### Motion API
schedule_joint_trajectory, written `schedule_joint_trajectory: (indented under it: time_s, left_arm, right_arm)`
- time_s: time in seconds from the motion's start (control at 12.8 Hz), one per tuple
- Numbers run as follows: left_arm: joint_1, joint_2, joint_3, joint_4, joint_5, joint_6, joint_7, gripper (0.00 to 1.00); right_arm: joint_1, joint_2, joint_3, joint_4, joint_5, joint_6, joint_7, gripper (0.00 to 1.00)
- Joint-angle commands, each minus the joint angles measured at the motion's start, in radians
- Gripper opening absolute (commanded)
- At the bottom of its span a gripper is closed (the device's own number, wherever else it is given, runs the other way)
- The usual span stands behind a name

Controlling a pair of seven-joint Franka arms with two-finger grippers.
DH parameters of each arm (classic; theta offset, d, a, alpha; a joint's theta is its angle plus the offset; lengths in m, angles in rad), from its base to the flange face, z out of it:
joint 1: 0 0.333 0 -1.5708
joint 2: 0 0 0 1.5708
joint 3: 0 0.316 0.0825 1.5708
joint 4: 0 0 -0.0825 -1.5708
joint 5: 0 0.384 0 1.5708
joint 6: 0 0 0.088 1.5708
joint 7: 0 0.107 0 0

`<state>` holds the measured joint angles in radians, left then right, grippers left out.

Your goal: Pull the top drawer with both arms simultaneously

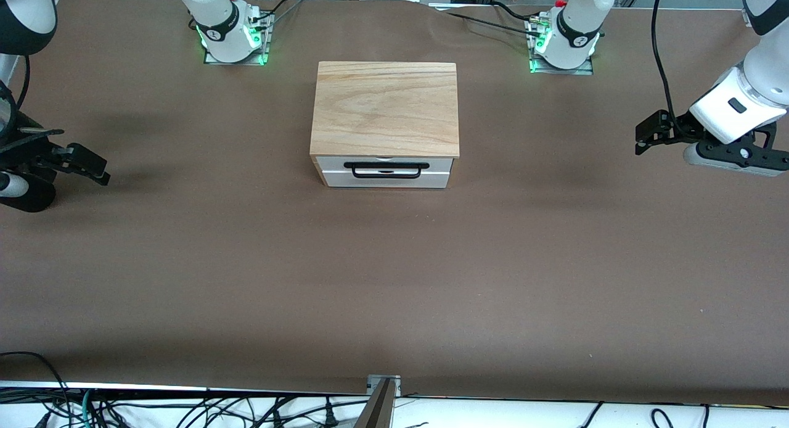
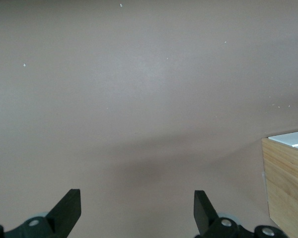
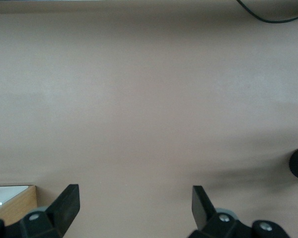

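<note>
The top drawer point(image 1: 386, 171) sits closed in the cabinet point(image 1: 385, 107) at upper centre of the frame, on the brown bench point(image 1: 394, 280). The left tool point(image 1: 648, 136) hangs spread at the frame's right edge, the right tool point(image 1: 83, 164) spread at its left edge, both well apart from the handle point(image 1: 386, 169).

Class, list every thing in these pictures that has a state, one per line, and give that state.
top drawer: shut, flush in its cabinet, handle untouched.
left gripper: open, empty, over the table at the left arm's end.
right gripper: open, empty, over the table at the right arm's end.
</note>
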<state>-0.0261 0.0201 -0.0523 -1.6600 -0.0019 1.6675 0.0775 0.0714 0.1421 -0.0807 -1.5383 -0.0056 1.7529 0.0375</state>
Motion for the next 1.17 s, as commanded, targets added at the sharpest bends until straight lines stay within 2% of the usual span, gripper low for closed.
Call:
schedule_joint_trajectory:
  time_s: [0.0,0.23,0.31,0.39,0.62,0.78,0.94,1.09]
  left_arm:
    - [0.002,0.001,-0.004,0.002,-0.018,-0.011,-0.007,1.00]
    - [-0.014,0.061,-0.009,0.002,-0.035,-0.023,0.001,1.00]
    - [-0.017,0.095,-0.014,0.002,-0.077,-0.023,0.002,1.00]
    - [-0.018,0.131,-0.014,0.002,-0.151,-0.023,0.002,1.00]
    - [-0.038,0.256,-0.017,0.003,-0.358,-0.017,0.005,1.00]
    - [-0.049,0.355,-0.026,0.008,-0.536,-0.012,0.005,1.00]
    - [-0.069,0.417,-0.037,0.012,-0.697,0.041,0.005,1.00]
    - [-0.122,0.461,-0.047,0.012,-0.782,0.121,0.007,1.00]
  right_arm:
    - [-0.002,0.051,0.010,-0.003,0.004,-0.009,0.002,1.00]
    - [-0.001,0.077,0.013,-0.009,0.041,-0.042,0.004,1.00]
    - [-0.002,0.089,0.013,-0.009,0.053,-0.050,0.004,1.00]
    - [-0.002,0.108,0.013,-0.011,0.112,-0.061,0.002,1.00]
    - [-0.054,0.187,0.010,-0.014,0.454,-0.119,-0.069,1.00]
    - [-0.088,0.255,0.010,-0.040,0.644,-0.131,-0.294,1.00]
    - [-0.113,0.309,0.010,-0.098,0.856,-0.131,-0.437,1.00]
    - [-0.111,0.342,0.012,-0.149,0.993,-0.133,-0.539,1.00]
